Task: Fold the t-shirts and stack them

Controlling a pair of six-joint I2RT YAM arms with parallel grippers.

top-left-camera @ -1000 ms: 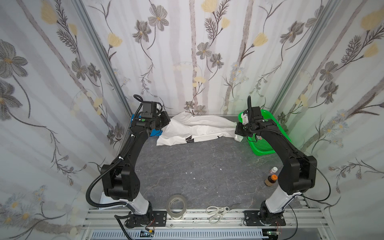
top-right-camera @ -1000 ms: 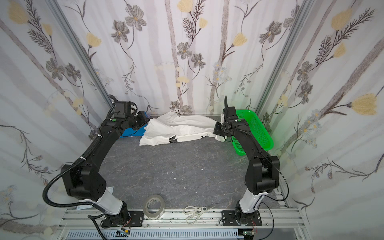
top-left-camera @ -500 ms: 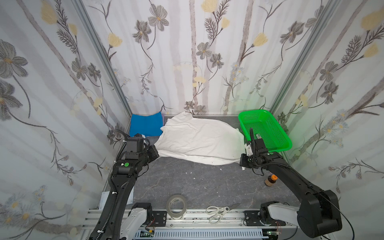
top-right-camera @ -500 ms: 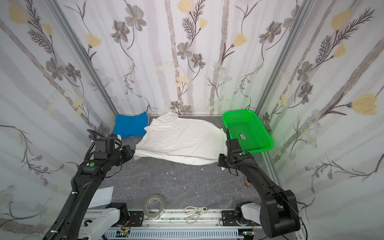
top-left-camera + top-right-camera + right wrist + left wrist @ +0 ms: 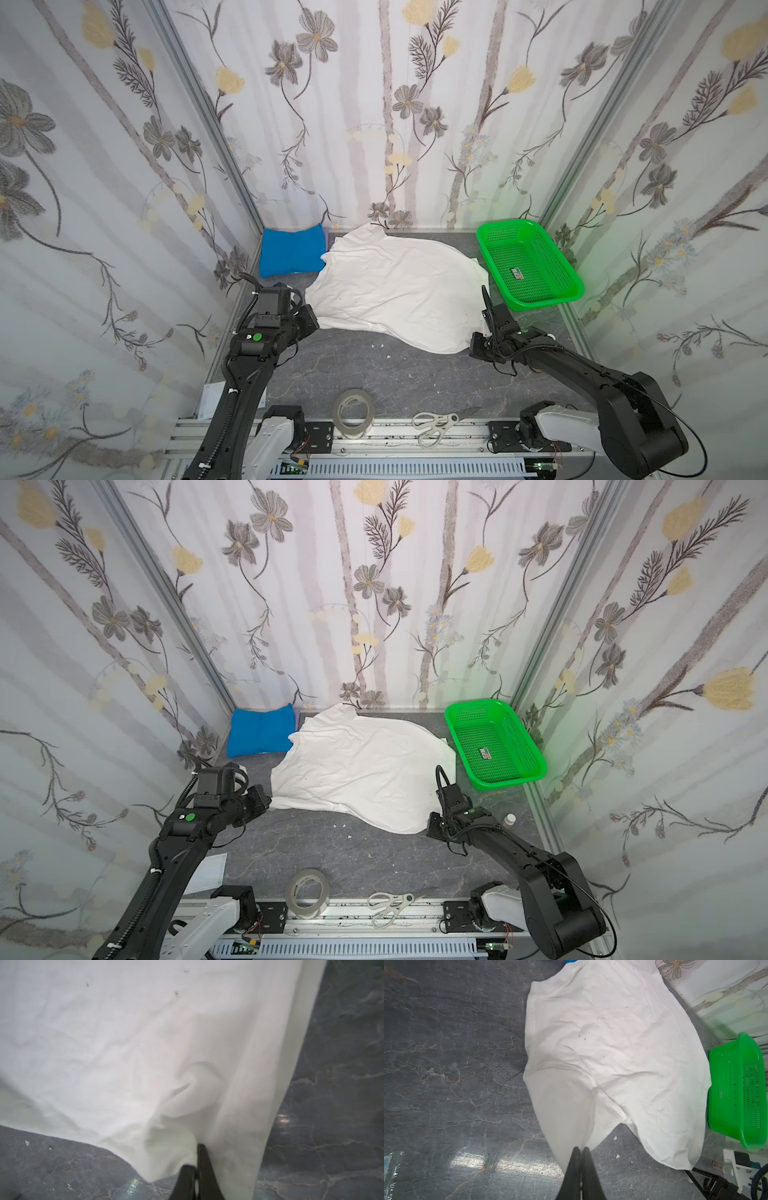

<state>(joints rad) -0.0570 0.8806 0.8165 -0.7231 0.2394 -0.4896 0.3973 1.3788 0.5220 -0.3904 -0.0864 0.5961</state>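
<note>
Pinching near edge of white shirt (image 5: 399,291) with left claw (image 5: 580,1148), clamped shut; same with right claw (image 5: 197,1159) at other near corner. Spread plain side up across tabletop (image 5: 374,374). Folded blue shirt (image 5: 291,253) at back left, just beside white one.

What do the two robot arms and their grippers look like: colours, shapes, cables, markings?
Both arms are black with rounded joints, on white base segments. The left arm carries a ribbed black hose with white ties and a round green mark. The right arm has thin black cables looping at its wrist. The left gripper and the right gripper have slim, black, tapered fingers.
</note>
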